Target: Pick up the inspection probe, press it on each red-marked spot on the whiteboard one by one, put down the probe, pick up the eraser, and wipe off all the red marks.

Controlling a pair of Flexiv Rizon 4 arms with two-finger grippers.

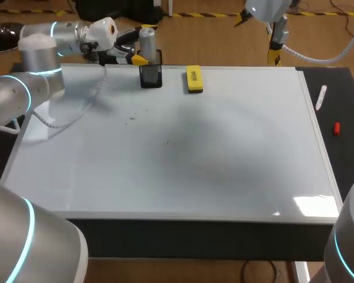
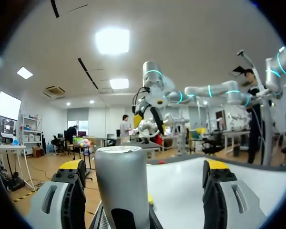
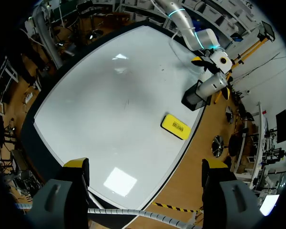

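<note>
Probe [image 1: 147,40] stands upright in the black holder [image 1: 151,78]; left gripper [image 2: 144,164] straddles it, fingers spread, unclamped, seemingly lined up to grasp. Eraser [image 1: 193,79] lies beside the holder.

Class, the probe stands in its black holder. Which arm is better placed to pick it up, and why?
Left. The left gripper has its open fingers on either side of the probe in its holder. The right gripper hangs open near the whiteboard's far edge, away from the probe.
</note>
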